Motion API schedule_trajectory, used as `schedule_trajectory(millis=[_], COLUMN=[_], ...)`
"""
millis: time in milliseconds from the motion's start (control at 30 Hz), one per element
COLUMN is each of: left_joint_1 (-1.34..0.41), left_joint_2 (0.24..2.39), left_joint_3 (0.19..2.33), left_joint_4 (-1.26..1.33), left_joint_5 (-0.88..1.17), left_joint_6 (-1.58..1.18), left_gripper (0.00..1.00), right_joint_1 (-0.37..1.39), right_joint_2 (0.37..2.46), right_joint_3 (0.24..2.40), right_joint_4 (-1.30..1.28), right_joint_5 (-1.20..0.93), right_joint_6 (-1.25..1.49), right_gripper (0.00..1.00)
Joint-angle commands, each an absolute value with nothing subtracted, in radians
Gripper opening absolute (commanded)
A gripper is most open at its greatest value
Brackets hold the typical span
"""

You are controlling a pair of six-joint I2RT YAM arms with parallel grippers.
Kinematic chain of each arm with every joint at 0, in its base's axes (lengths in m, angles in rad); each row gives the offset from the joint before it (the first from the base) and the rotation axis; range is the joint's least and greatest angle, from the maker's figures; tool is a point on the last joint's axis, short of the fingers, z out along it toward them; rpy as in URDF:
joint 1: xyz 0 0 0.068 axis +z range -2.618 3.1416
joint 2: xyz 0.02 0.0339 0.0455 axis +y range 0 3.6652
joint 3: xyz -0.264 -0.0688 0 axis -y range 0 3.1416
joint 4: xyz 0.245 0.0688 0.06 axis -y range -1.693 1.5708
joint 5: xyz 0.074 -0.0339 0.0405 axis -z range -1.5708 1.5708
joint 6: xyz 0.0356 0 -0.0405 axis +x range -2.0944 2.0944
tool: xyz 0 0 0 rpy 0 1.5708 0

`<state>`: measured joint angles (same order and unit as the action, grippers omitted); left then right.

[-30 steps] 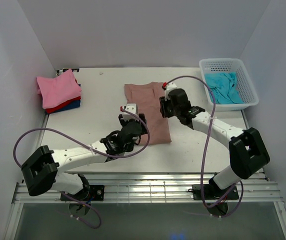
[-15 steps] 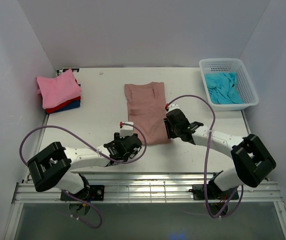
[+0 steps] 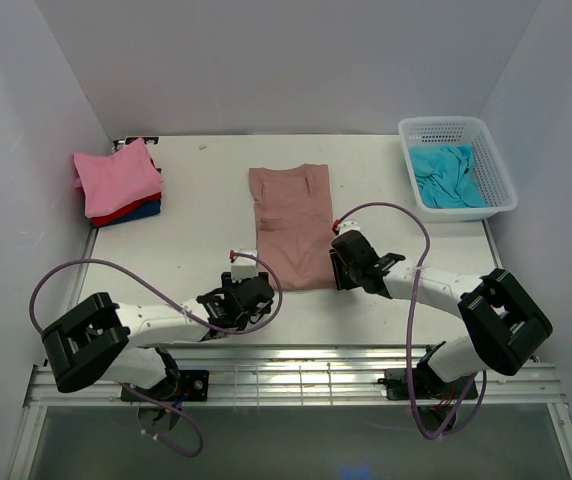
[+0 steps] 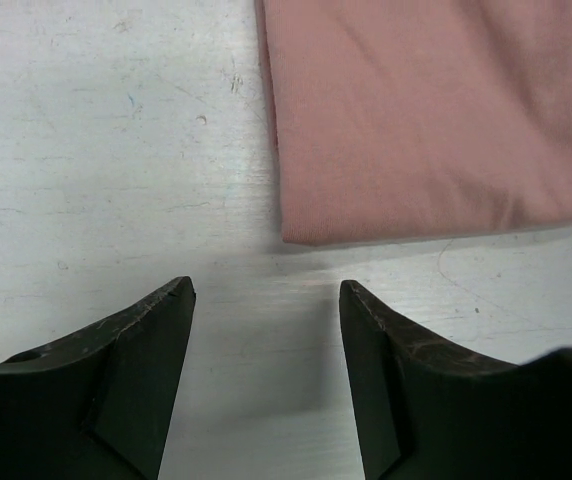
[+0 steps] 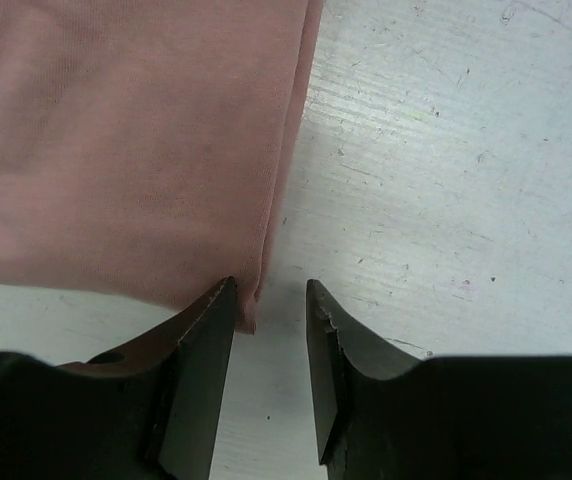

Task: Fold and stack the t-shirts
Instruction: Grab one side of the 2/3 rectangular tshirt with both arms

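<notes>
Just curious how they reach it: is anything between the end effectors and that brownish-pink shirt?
Nothing visible. Only tabletop lies between the left end effector and the near corner of the shirt; the right end effector has the other corner between its open jaws.

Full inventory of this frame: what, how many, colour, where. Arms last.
rose-brown t-shirt: 1, dusty rose-brown, folded into a long strip, table centre
pink t-shirt: 1, pink, top of folded stack, far left corner
red t-shirt: 1, red, in that stack under the pink
dark blue t-shirt: 1, dark blue, bottom of stack
turquoise t-shirt: 1, turquoise, crumpled in the basket
basket: 1, white lattice, far right corner
table: 1, white
cables: 2, purple, one looping off each arm
left gripper: 1, black, open, empty, just short of the strip's near left corner
right gripper: 1, black, open, at the strip's near right corner
</notes>
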<state>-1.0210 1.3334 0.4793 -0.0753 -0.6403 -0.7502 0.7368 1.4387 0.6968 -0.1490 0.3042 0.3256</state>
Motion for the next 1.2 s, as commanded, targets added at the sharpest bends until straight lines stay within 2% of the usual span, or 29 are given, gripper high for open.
schedule_trajectory(millis=[0,100,133,300,600,1167], left_joint_1=[-1.019,-1.019,-1.019,-1.017,-1.017,-0.964], left_joint_2=[1.247,1.184,1.157,1.164,1.282,1.324], left_joint_3=[0.480,0.483,0.482,0.495,0.494,0.480], left_joint_4=[-0.052,-0.054,-0.046,-0.054,-0.023,0.115], left_joint_5=[-0.646,-0.653,-0.650,-0.669,-0.649,-0.663], left_joint_6=[-0.759,-0.755,-0.750,-0.741,-0.775,-0.727], left_gripper=[0.71,0.75,0.81,0.87,0.88,0.88], right_joint_1=[0.747,0.750,0.752,0.753,0.759,0.762], right_joint_2=[1.408,1.381,1.367,1.350,1.396,1.431], right_joint_3=[0.695,0.701,0.707,0.719,0.689,0.666], right_joint_4=[-0.120,-0.132,-0.135,-0.144,-0.092,-0.061], right_joint_5=[0.308,0.314,0.314,0.301,0.264,0.256], right_joint_6=[0.353,0.353,0.353,0.353,0.370,0.382], right_gripper=[0.41,0.41,0.41,0.45,0.51,0.50])
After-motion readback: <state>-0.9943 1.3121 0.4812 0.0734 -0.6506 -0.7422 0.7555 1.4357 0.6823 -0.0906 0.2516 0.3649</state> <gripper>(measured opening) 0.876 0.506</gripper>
